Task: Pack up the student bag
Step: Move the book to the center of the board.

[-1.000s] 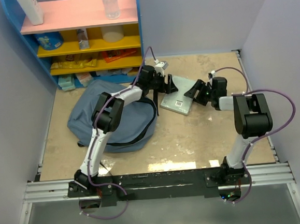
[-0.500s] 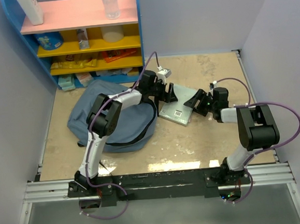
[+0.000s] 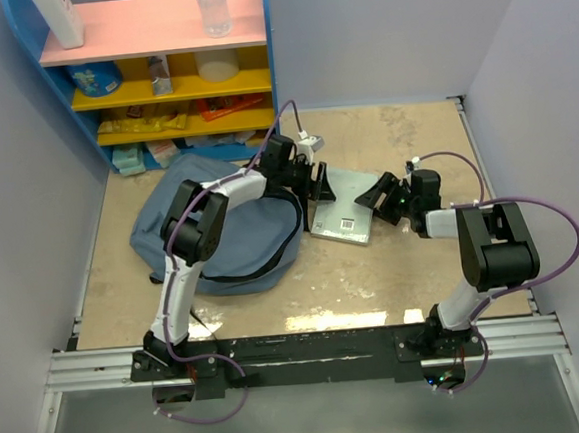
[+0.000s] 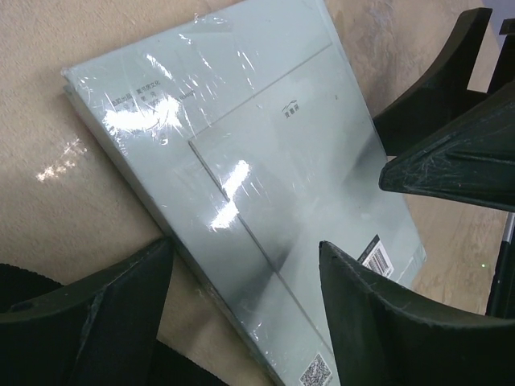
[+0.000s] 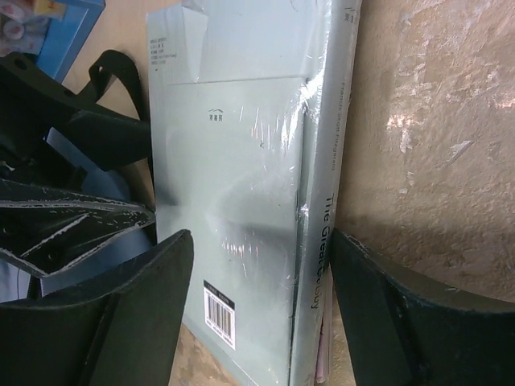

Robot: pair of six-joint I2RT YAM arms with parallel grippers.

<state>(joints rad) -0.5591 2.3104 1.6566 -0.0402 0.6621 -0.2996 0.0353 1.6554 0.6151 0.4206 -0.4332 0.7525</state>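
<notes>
1. The bag lies flat on the left half of the table, slate-blue, with its rounded end toward the far side.
2. A black strap curves along the bag's right edge.
3. A pale green book in shiny wrap lies flat just right of the bag, between the two grippers. A barcode label shows near its near end.
4. The spine faces right, and its lettering starts "The Great".
5. The left gripper is low at the book's left edge. Its jaws are spread wide and hold nothing: one is over the cover, the other just off the edge.
6. The right gripper is low at the book's right edge, pointing toward the left one. Its jaws are also wide apart and hold nothing: one is over the cover, the other over bare table beside the spine.
7. I cannot tell whether any jaw touches the book.
8. A blue shelf with pink and yellow boards stands at the far left, beyond the bag.
</notes>
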